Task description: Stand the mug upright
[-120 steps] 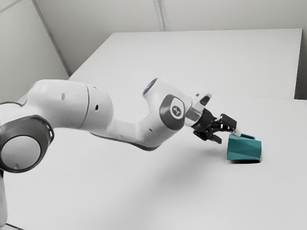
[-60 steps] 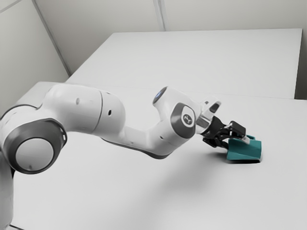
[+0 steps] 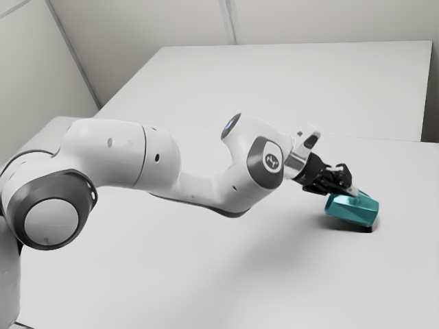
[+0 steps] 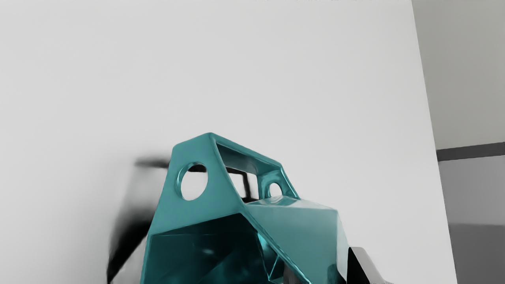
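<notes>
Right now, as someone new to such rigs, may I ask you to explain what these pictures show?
This is a jointed robot arm with a black two-finger gripper, in simulation. The exterior view looks on from the arm's side; the wrist view comes from its hand. At the pale table is a teal mug, tilted, its open end toward the gripper; whether it touches the table I cannot tell. The gripper holds its wall, one finger inside, one outside.

The teal mug (image 4: pixel 300 232) is cropped by the wrist view's bottom edge, as are the fingers (image 4: pixel 363 264) of the gripper (image 3: pixel 351 190). At the exterior view's left, the edge cuts off the arm's base (image 3: pixel 7 291); the mug's far side is hidden there, its shadow (image 4: pixel 130 197) blurred.
</notes>
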You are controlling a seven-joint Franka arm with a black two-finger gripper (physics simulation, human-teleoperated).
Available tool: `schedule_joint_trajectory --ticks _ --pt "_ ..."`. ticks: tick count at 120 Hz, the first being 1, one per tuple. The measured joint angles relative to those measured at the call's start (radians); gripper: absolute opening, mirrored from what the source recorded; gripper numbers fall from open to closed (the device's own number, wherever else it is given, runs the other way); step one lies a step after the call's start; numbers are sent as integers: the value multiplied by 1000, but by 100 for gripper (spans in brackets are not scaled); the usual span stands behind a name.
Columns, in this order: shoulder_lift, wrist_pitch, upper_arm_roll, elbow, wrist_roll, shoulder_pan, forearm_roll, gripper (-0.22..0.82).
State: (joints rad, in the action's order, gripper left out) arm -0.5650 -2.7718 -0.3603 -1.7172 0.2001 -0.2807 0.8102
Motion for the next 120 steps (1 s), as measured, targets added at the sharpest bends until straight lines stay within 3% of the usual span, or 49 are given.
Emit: schedule_joint_trajectory --ticks 19,53,68,91,120 --pt "0 0 5 20 -2 0 -45 -13" --pt "60 32 48 3 -9 0 -72 -17" --pt "185 124 91 -105 -23 0 -115 -18" --pt "372 273 100 -327 -89 0 -269 -18" --pt "491 545 144 -363 -225 0 -562 -18"
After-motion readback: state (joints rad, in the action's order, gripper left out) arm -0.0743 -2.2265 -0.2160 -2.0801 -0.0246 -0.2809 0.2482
